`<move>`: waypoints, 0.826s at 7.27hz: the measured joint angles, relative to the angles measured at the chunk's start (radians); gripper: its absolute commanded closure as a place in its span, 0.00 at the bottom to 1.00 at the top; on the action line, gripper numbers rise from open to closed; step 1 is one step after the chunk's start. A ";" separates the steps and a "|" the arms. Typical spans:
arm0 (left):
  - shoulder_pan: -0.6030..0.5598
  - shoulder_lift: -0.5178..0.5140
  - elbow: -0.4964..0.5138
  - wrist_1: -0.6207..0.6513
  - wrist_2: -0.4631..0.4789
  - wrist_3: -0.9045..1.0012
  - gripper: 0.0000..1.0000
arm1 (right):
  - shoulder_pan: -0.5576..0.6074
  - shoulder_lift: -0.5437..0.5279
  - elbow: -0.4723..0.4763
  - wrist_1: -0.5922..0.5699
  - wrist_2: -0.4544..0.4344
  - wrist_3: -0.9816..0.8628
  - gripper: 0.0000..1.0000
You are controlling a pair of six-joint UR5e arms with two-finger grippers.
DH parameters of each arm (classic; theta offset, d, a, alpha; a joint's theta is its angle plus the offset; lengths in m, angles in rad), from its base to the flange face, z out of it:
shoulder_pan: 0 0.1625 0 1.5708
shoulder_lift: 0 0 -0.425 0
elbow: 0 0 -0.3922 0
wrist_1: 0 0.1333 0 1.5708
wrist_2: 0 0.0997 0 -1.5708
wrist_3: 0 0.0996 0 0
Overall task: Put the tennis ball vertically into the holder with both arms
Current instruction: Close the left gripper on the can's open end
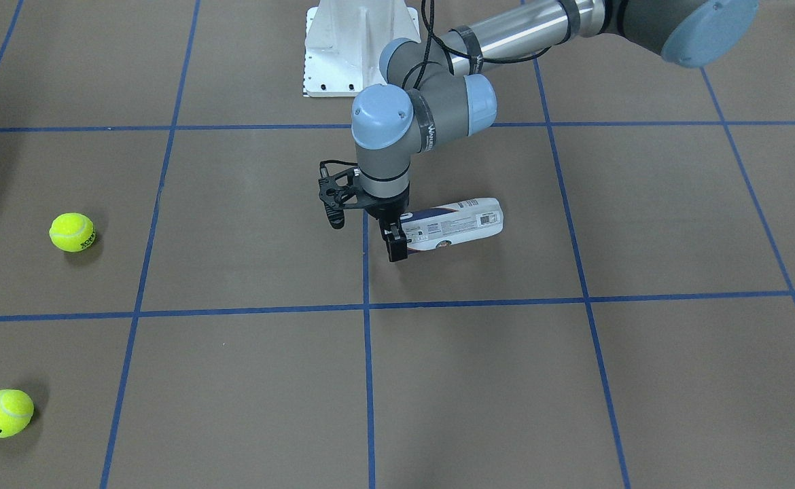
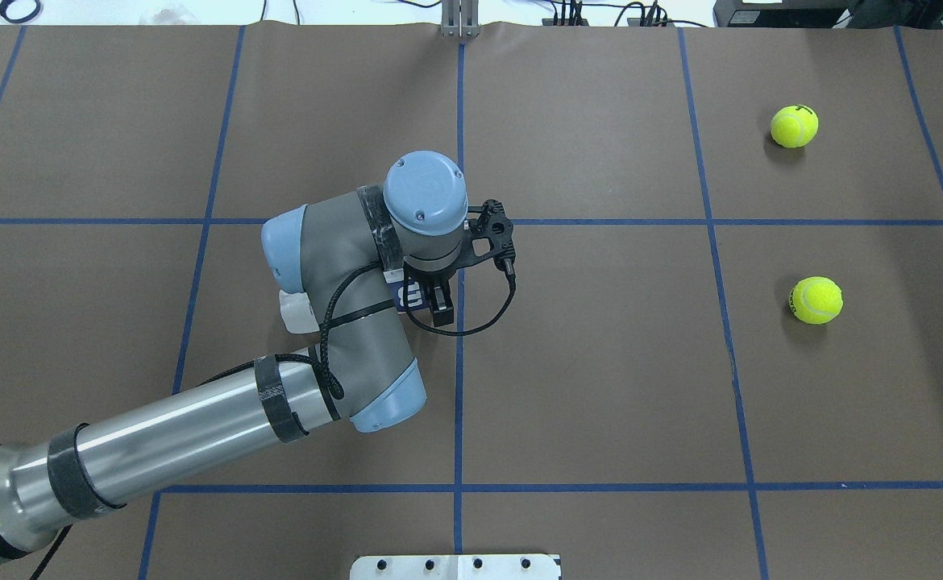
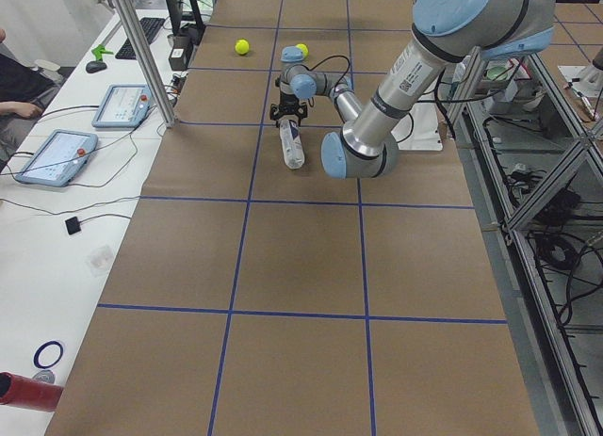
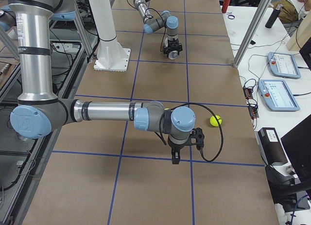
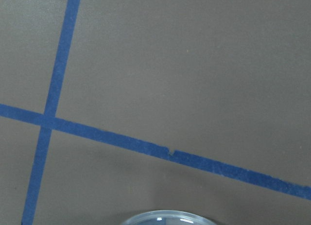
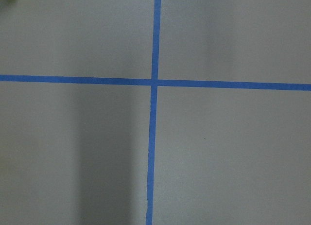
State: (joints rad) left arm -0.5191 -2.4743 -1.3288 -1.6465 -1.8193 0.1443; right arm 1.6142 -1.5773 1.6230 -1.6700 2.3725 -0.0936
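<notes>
mostly blocked overhead: your left arm covers the holder, only a white end poking out. the front view shows you most of it, lying on its side mid-frame, a clear tube with white-navy label, left gripper at its left end; jaws clamped or not you cannot tell. one fuzzy yellow tennis ball left, a second ball lower left. right gripper shows only side-on; state unreadable.
</notes>
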 measured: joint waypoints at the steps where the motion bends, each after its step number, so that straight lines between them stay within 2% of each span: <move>1: 0.000 0.000 0.001 -0.003 0.000 0.000 0.02 | 0.000 -0.002 0.000 0.000 0.000 0.000 0.01; 4: 0.000 0.002 0.002 -0.003 0.027 0.000 0.02 | 0.000 -0.008 0.000 0.000 0.002 0.000 0.01; 5: 0.002 0.003 0.003 -0.003 0.031 0.000 0.05 | 0.000 -0.008 0.000 0.000 0.002 0.000 0.01; 6: 0.003 0.004 0.003 -0.003 0.033 0.000 0.26 | 0.000 -0.009 0.000 0.001 0.002 0.000 0.01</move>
State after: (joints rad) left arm -0.5157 -2.4698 -1.3257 -1.6490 -1.7864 0.1442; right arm 1.6138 -1.5860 1.6231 -1.6694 2.3743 -0.0939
